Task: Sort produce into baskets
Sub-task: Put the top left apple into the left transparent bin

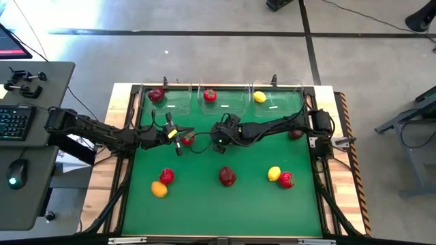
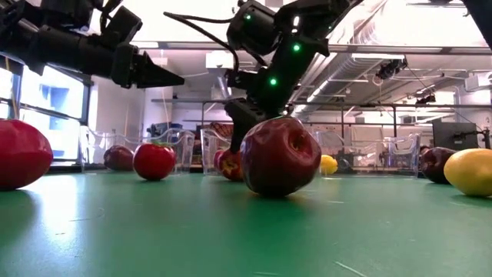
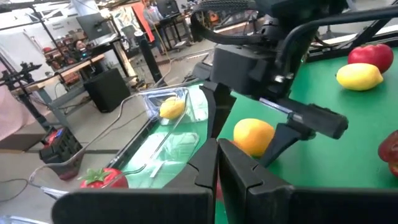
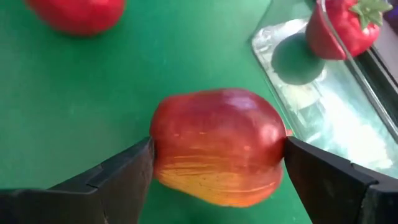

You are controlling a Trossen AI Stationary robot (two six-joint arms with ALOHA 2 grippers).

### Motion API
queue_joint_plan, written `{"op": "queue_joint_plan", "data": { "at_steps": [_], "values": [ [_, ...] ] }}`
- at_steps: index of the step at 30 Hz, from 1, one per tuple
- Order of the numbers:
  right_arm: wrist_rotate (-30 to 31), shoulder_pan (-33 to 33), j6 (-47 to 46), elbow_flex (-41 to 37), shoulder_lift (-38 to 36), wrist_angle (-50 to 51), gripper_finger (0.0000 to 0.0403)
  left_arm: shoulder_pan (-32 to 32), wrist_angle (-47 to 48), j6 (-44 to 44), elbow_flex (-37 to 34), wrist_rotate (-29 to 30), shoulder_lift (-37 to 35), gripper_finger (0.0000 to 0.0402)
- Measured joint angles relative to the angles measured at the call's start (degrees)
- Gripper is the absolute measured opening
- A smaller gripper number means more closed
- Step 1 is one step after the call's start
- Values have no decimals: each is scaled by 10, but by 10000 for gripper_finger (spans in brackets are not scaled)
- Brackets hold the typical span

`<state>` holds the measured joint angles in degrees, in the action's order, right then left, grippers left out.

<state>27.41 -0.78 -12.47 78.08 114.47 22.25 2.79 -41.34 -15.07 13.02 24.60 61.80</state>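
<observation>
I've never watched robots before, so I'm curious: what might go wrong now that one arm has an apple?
1. The right gripper pinches the red-orange apple only at its rounded sides, so it might slip out.
2. The left gripper, jaws shut, hangs close by, so the two arms might bump.

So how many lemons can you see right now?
2. One lemon sits in the rightmost bin; the other lemon lies on the mat beside a red fruit. The arms could hide more.
</observation>
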Motion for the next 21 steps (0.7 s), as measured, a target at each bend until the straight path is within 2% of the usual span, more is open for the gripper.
{"op": "queue_joint_plan", "data": {
  "at_steps": [7,12,18,21],
  "values": [
    [-8,4,68,-2,-36,24,342,0,11,1,0,0,0,0],
    [-3,6,73,-2,-55,58,342,-9,25,16,0,0,1,0],
    [66,13,60,-9,-69,89,335,-13,52,10,2,-7,1,0],
    [70,11,38,-25,-69,99,317,-21,74,27,19,-8,1,0]
  ]
}}
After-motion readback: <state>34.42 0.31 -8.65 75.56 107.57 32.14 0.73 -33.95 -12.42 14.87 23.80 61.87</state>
